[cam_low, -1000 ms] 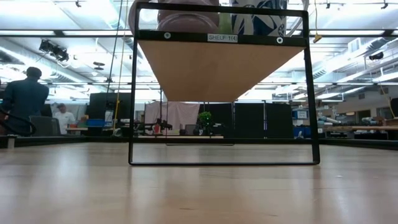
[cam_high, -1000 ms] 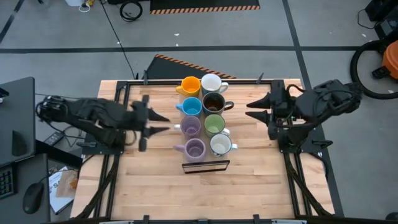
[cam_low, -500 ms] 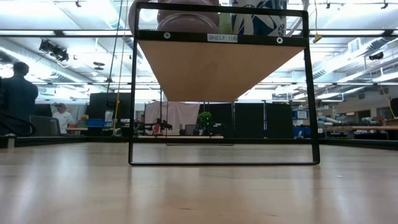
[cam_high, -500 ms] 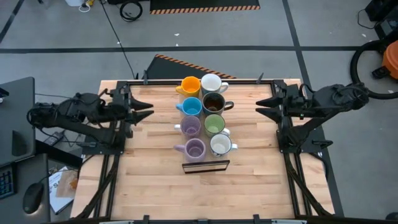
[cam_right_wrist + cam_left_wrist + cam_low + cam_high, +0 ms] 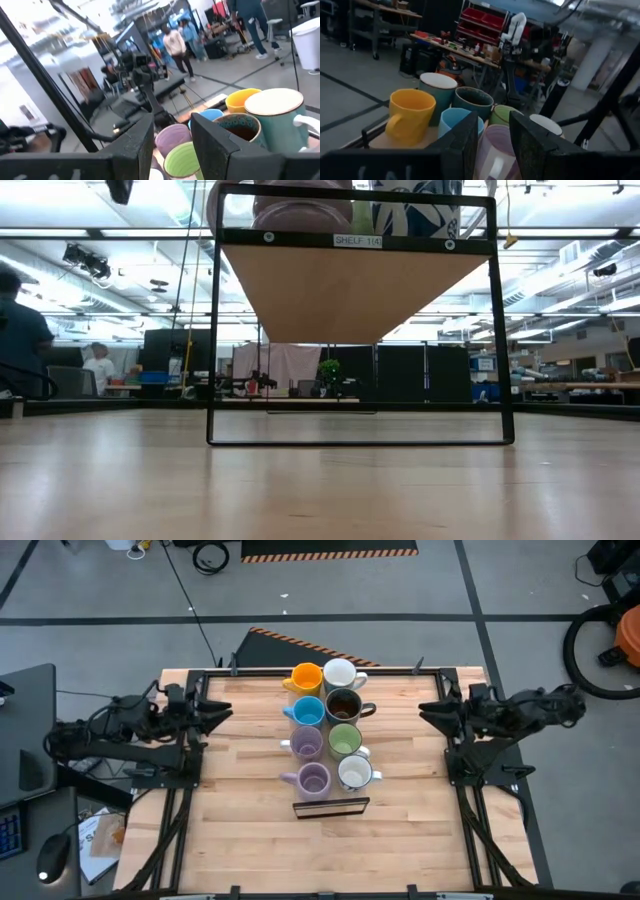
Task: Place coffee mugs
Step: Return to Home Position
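Observation:
Eight mugs stand upright in two rows on a raised wooden shelf (image 5: 331,802) at the table's middle: orange (image 5: 305,677), white (image 5: 340,673), light blue (image 5: 308,712), dark brown (image 5: 343,705), lavender (image 5: 305,744), light green (image 5: 345,740), lavender (image 5: 313,780), white (image 5: 354,773). My left gripper (image 5: 222,710) hovers open near the table's left edge and faces the mugs. In its wrist view it (image 5: 493,150) looks at a lavender mug. My right gripper (image 5: 428,710) hovers open near the right edge. Its own view (image 5: 172,145) faces the light green mug and a lavender one.
The shelf is a wooden board (image 5: 350,290) in a black metal frame (image 5: 212,330), raised above the tabletop. Bare wooden table (image 5: 250,840) lies on both sides and in front of it. People stand in the room beyond (image 5: 20,340).
My left gripper has drawn back from beside the mugs toward the table's left and far edges. My right gripper has drawn back a little toward the right edge. The mugs have kept still.

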